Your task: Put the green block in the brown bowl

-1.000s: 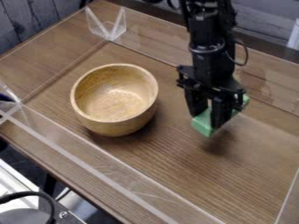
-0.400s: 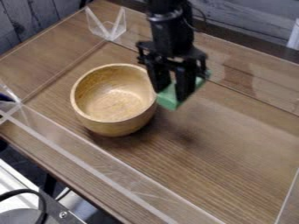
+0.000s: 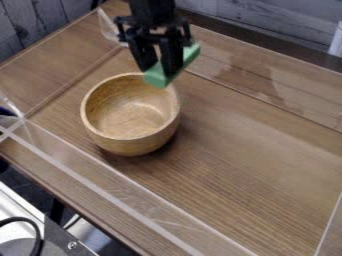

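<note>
The green block [image 3: 168, 68] hangs in the air, pinched between the black fingers of my gripper [image 3: 163, 66], which points down and is shut on it. Block and gripper hover just above the far right rim of the brown bowl [image 3: 130, 112]. The round wooden bowl stands on the table at centre left, and its inside is bare. The upper part of the arm runs out of the top of the frame.
A wooden table [image 3: 254, 150] is fenced by low clear plastic walls, with a clear bracket [image 3: 124, 27] at the far corner and another clear wall [image 3: 80, 170] along the near left edge.
The gripper has carried the green block from the right side of the table leftward and slightly up, to just over the bowl's far right rim. The wrist has rolled somewhat.
</note>
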Available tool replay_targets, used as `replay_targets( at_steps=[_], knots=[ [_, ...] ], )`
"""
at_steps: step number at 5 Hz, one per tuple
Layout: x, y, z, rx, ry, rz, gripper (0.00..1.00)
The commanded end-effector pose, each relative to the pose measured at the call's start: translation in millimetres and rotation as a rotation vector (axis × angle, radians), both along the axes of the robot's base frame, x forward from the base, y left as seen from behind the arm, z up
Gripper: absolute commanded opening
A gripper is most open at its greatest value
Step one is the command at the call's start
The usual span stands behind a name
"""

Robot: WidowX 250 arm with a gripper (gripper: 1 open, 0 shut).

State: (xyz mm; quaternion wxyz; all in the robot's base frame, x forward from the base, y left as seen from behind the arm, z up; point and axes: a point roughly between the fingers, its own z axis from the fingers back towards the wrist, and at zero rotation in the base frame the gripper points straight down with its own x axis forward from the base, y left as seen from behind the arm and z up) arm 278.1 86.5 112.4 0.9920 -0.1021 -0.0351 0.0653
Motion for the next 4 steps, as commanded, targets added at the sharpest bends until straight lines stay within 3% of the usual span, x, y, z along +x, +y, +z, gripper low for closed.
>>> replay_targets(
  at_steps=[1, 2, 4],
  knots=[
    [12.8, 16.6, 19.4, 0.020, -0.023, -0.027, 0.00],
    [7.5, 16.3, 12.7, 0.028, 0.016, -0.064, 0.00],
    [-2.6, 22.3, -10.6, 0.040, 0.067, -0.042, 0.00]
  ],
)
